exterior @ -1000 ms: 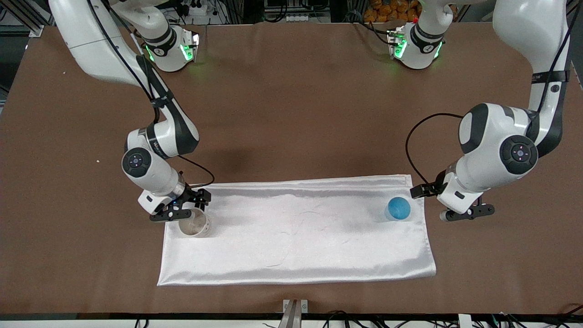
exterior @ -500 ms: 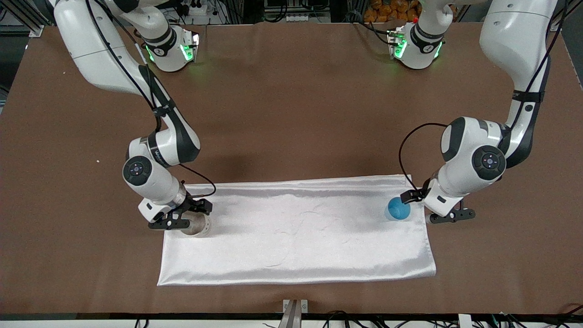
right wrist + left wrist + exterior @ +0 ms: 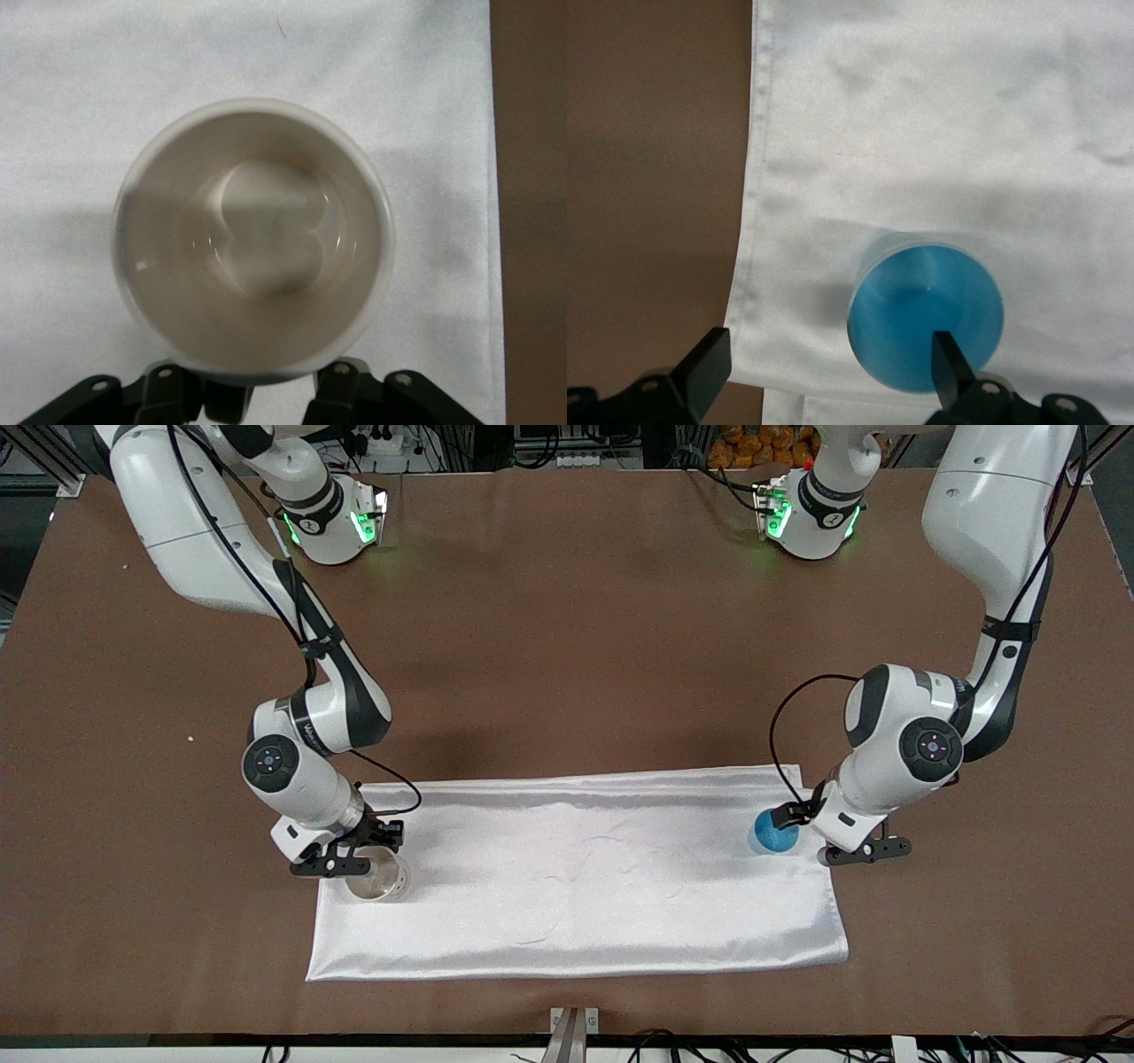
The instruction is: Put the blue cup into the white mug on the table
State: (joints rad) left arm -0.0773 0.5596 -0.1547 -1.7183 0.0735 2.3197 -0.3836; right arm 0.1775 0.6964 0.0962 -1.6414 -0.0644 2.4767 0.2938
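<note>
cup [image 3: 926, 323], small, blue and probably light and rigid, stands on the slick cloth [image 3: 576, 877] partly between the left end effector [image 3: 831, 834]'s spread fingers; a wall grip across its width looks best. mug [image 3: 252, 239], likely heavier, sits at the right end effector [image 3: 354, 850], whose fingers are closing at its rim. brown bench [image 3: 567, 629] around.

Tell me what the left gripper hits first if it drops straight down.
Likely the small round bright-blue cup: one finger of the left gripper stands over its rim, the other over the shiny white cloth's edge.
</note>
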